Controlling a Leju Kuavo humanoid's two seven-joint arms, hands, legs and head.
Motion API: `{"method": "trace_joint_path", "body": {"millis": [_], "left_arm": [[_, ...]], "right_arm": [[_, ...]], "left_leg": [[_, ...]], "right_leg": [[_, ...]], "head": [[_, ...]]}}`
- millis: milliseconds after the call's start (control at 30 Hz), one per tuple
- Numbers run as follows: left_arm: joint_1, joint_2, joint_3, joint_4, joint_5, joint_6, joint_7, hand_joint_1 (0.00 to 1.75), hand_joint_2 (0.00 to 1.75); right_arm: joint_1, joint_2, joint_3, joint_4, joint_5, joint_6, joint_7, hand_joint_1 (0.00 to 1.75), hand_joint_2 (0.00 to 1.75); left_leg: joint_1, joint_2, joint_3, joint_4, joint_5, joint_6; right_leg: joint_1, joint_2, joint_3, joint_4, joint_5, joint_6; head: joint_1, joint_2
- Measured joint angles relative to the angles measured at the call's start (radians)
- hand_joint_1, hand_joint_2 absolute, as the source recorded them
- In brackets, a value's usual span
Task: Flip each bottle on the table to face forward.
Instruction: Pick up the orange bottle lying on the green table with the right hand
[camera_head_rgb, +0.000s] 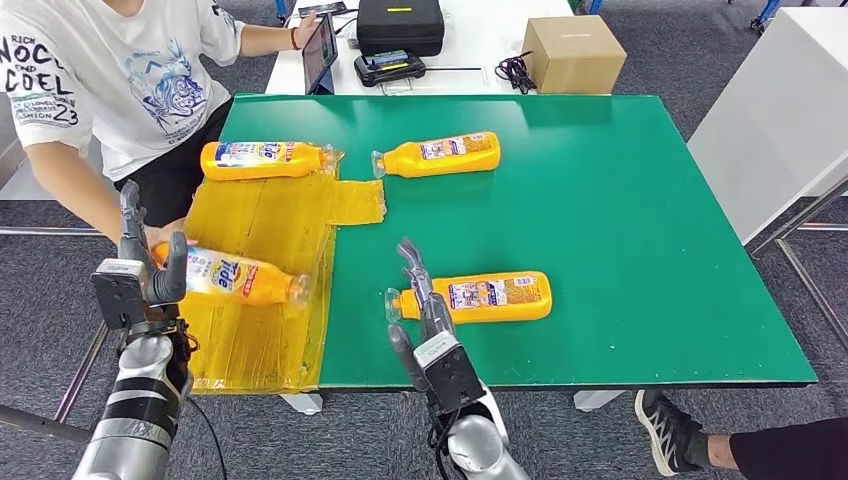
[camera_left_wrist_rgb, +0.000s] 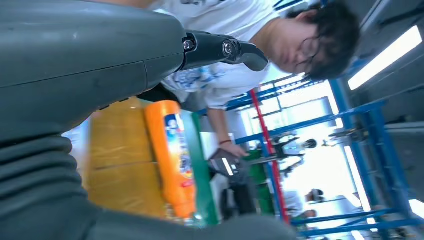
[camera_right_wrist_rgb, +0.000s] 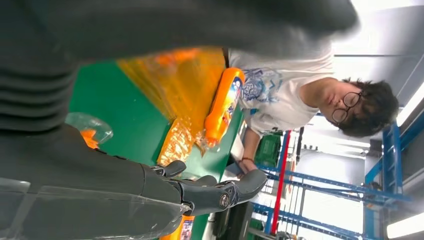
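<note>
- Left hand (camera_head_rgb: 150, 275) hovers open above the base end of an orange Tide bottle (camera_head_rgb: 235, 277), not holding it; a person's hand holds that bottle on its side over the yellow taped sheet (camera_head_rgb: 265, 225) at the near left of the bench, cap end pointing toward the middle.
- Right hand (camera_head_rgb: 420, 310) holds nothing, its fingers apart and pointing up, high above the near bottle (camera_head_rgb: 480, 297), which lies on its side on the green bench (camera_head_rgb: 620, 200) with a white label up. The fingertips do not touch it yet.
- Two more orange bottles lie at the far side: the far left bottle (camera_head_rgb: 262, 159) on the far edge of the yellow sheet, and the far middle bottle (camera_head_rgb: 440, 154) on bare green, just beside the sheet.
- A person in a white printed shirt (camera_head_rgb: 110, 70) sits at the bench's far left corner, near the left arm.
- Handling, as I judge it: these look like full, stiff plastic squeeze bottles, fairly heavy with smooth, slippery sides. They should roll easily when nudged. Best hold is across the wide middle of the body, not the narrow neck or cap, where the weight would swing.
</note>
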Motion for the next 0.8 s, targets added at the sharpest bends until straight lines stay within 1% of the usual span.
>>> {"method": "trace_joint_path", "body": {"millis": [67, 167, 300, 467, 600, 800], "left_arm": [[0.015, -0.008, 0.0, -0.038, 0.018, -0.015, 0.0, 0.0, 1.75], [0.044, -0.023, 0.0, -0.088, 0.04, -0.034, 0.0, 0.0, 1.75], [0.1, -0.049, 0.0, -0.117, 0.052, -0.058, 0.0, 0.0, 1.75], [0.155, -0.084, -0.006, -0.12, 0.033, -0.063, 0.0, 0.0, 1.75], [0.174, -0.104, -0.018, -0.117, 0.023, -0.06, 0.0, 0.0, 1.75], [0.18, -0.116, -0.023, -0.112, 0.021, -0.06, 0.0, 0.0, 1.75]], "right_arm": [[0.003, -0.006, -0.002, -0.004, 0.03, -0.015, 0.012, 0.0, 1.75], [0.003, -0.032, -0.02, -0.018, 0.131, -0.059, 0.07, 0.0, 1.75], [-0.015, -0.103, -0.087, -0.03, 0.321, -0.125, 0.158, 0.0, 1.75], [-0.095, -0.2, -0.174, -0.018, 0.487, -0.114, 0.247, 0.0, 1.75], [-0.149, -0.245, -0.211, 0.002, 0.521, -0.1, 0.264, 0.0, 1.75], [-0.168, -0.27, -0.226, 0.017, 0.53, -0.098, 0.27, 0.0, 1.75]], "left_leg": [[0.0, 0.0, 0.0, 0.0, 0.0, 0.0], [0.0, 0.0, 0.0, 0.0, 0.0, 0.0], [-0.001, 0.0, 0.0, 0.0, 0.0, 0.0], [-0.002, 0.0, 0.0, 0.001, 0.0, 0.001], [-0.002, 0.0, 0.0, 0.001, 0.0, 0.001], [-0.001, 0.0, 0.0, 0.001, 0.0, 0.001]], "right_leg": [[0.0, 0.0, 0.0, 0.0, 0.0, 0.0], [0.0, 0.0, 0.0, 0.0, 0.0, 0.0], [-0.001, 0.0, 0.0, 0.0, 0.0, 0.0], [-0.002, 0.0, 0.0, -0.001, 0.001, 0.001], [-0.002, 0.0, 0.0, -0.001, 0.001, 0.002], [-0.001, 0.0, 0.0, 0.0, 0.001, 0.002]], "head": [[0.0, 0.0], [0.0, 0.0], [0.0, 0.0], [0.0, 0.0], [0.0, 0.0], [0.0, 0.0]]}}
